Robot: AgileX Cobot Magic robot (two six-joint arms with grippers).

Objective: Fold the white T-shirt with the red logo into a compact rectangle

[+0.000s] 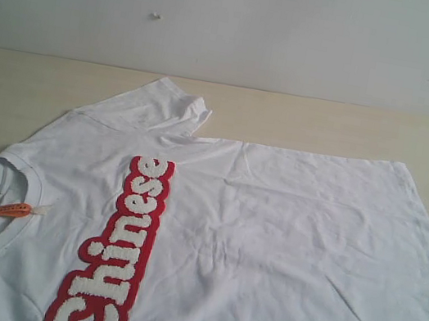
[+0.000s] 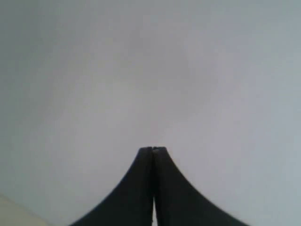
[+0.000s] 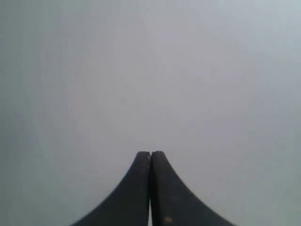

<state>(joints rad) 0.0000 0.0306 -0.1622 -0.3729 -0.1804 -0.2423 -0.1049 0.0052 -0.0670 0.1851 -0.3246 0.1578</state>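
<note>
**Desk:** Arms idle?

**Photographer:** No. The left fingers [image 2: 138, 188] and the right fingers [image 3: 136, 188] are clenched on nothing. They face a plain grey backdrop [image 2: 150, 70], moving clear of the cloth.

**Desk:** And the garment?

**Photographer:** The white T-shirt [image 1: 282, 247] lies face-up on the table [image 1: 328, 127], red logo [image 1: 119, 252] nearest and far sleeve [image 1: 170, 107] curled inward. It looks laid out flat for a first fold.
</note>
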